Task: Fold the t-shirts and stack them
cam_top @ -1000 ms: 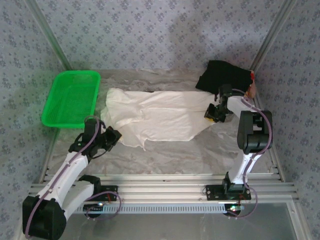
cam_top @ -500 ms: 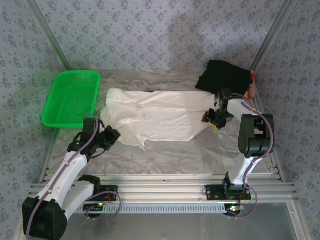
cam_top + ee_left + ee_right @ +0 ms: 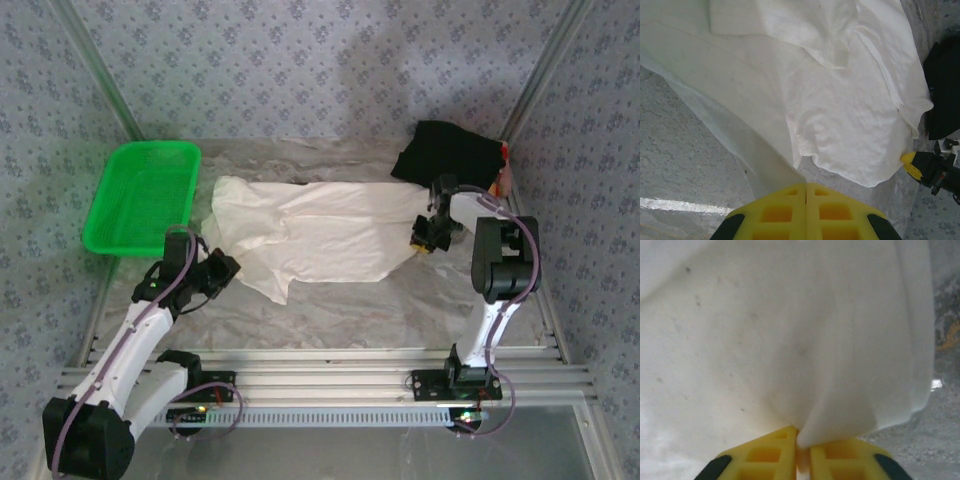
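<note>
The large off-white shirt (image 3: 320,232) lies spread across the middle of the table, wrinkled. My left gripper (image 3: 228,268) is shut on its near-left edge; in the left wrist view a taut fold of the off-white shirt (image 3: 805,90) runs up from the closed yellow jaws (image 3: 805,186). My right gripper (image 3: 422,238) is closing on the shirt's right edge. In the right wrist view, the off-white shirt (image 3: 780,330) bunches between the jaws (image 3: 802,440). The black shirt (image 3: 445,152) lies crumpled at the back right, behind the right gripper, with its edge (image 3: 945,90) showing in the left wrist view.
A green plastic basket (image 3: 145,195) stands at the left, behind the left arm. A crinkled clear sheet (image 3: 400,300) covers the table. A small orange-red thing (image 3: 505,172) lies beside the black shirt. Slanted frame posts (image 3: 545,60) rise at the back corners.
My right gripper closed further on the off-white shirt's right edge. My left gripper rose slightly, with the near-left edge of the shirt following it.
</note>
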